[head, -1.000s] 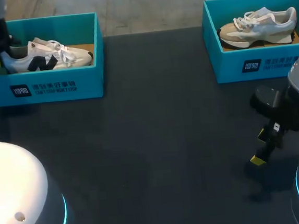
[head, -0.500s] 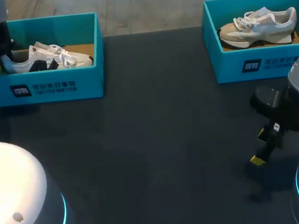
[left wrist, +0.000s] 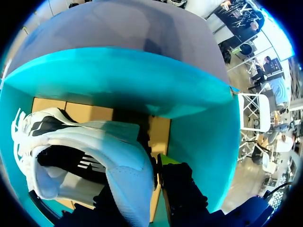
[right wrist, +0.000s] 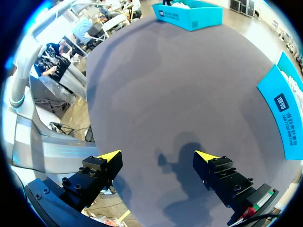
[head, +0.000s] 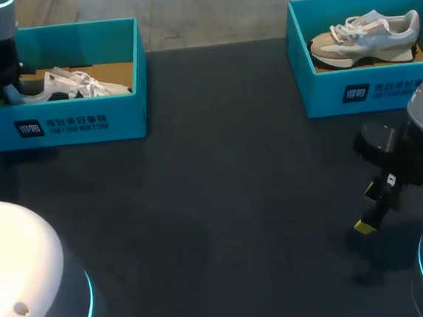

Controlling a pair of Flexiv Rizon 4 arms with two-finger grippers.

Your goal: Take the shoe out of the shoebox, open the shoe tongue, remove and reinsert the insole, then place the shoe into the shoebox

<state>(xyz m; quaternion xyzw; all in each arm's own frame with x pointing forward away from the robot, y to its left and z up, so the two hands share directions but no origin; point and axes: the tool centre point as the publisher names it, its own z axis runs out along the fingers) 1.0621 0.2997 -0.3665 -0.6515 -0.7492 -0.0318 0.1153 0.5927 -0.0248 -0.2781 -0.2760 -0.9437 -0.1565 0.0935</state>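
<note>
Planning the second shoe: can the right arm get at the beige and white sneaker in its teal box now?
Probably yes. The right gripper is open and empty above the dark table, the open-topped teal cardboard box stands beyond it, and nothing covers the beige and white sneaker.

Even, moderate overhead light on the dark table point(head: 221, 187); the right tool point(right wrist: 157, 156) casts a soft shadow; shoebox point(left wrist: 118, 75) interior lies dimmer.

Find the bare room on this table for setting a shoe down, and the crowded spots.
The bare patch is the table between the left box and right box, running toward the near edge. Crowded: inside the left box, where the left tool holds a shoe, and the near right corner around the right tool.
</note>
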